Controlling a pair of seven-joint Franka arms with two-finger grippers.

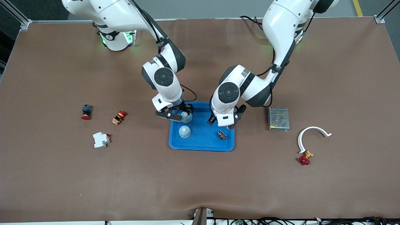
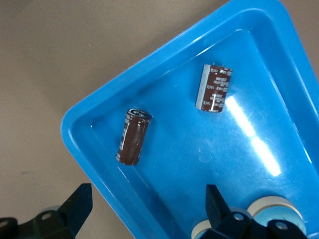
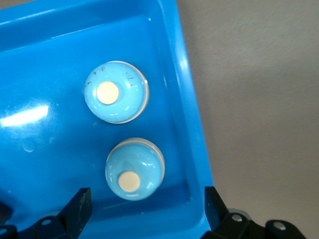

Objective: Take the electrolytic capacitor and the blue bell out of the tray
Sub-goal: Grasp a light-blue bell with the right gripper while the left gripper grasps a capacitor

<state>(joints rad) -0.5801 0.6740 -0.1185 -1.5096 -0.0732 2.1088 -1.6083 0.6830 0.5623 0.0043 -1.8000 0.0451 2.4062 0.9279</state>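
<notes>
Both arms are lining up for the pickup. The right hand (image 1: 178, 116) is hovering, fingers spread, over the blue bell (image 3: 134, 169) lying in the tray (image 1: 200, 144). The left hand (image 1: 222, 122), also spread, is hanging over the electrolytic capacitor (image 2: 133, 136); each needs lowering to straddle its piece.

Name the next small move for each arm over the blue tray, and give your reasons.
Probably both should descend. The right gripper hangs open over the blue bell farther from the front camera, with its fingers to either side. The left gripper hangs open over the tray, one finger outside the rim, so it likely needs to centre on an electrolytic capacitor first.
</notes>
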